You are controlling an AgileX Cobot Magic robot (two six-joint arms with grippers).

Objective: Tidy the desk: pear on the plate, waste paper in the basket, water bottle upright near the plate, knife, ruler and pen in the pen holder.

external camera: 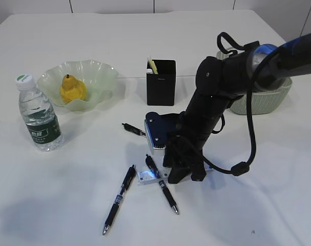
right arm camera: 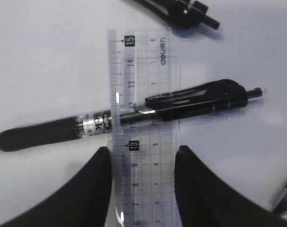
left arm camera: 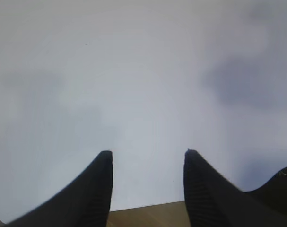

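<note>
Ruler (external camera: 146,176) lies on the desk (external camera: 257,205) under the right gripper (external camera: 185,176) in the exterior view, with a pen (external camera: 162,184) across it, a 2nd pen (external camera: 119,199) beside and a 3rd (external camera: 133,128) behind; pear (external camera: 72,89) sits in the plate (external camera: 101,74), water bottle (external camera: 38,114) upright nearby. Left wrist view: left gripper (left arm camera: 148,163) spread over bare desk (left arm camera: 134,71), holding nothing. Right wrist view: right gripper (right arm camera: 142,156) straddles the ruler (right arm camera: 143,142), fingers (right arm camera: 98,179) beside its edges; grip uncertain
</note>
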